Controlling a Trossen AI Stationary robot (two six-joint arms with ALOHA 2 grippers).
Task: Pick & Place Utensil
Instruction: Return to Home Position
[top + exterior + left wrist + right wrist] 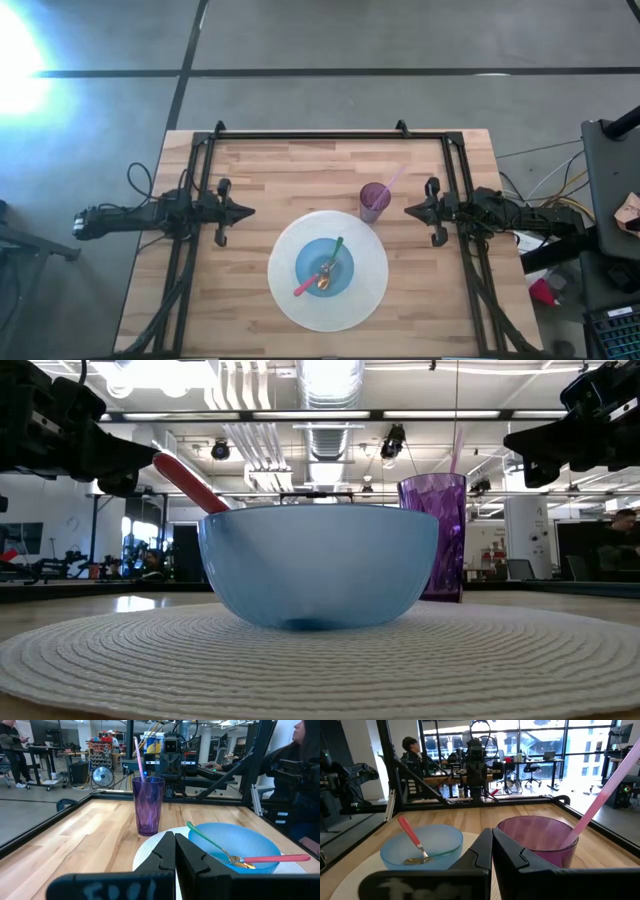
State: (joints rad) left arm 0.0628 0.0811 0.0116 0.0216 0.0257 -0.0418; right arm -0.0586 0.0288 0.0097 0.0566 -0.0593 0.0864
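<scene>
A blue bowl (pixel 324 268) sits on a round white woven placemat (pixel 283 290) near the table's near edge. Two utensils lie in the bowl with gold heads: one with a pink-red handle (pixel 306 287), one with a green handle (pixel 335 251), both leaning on the rim. A purple tumbler (pixel 375 202) with a pink straw (pixel 393 180) stands just beyond the mat. My left gripper (pixel 246 211) hovers shut at the table's left, my right gripper (pixel 410 210) shut at the right beside the tumbler. Neither touches anything.
A black metal frame (pixel 310 134) runs along the far edge and down both sides of the wooden table. Bare wood lies between the grippers and the far edge. People and workstations show in the room beyond the table.
</scene>
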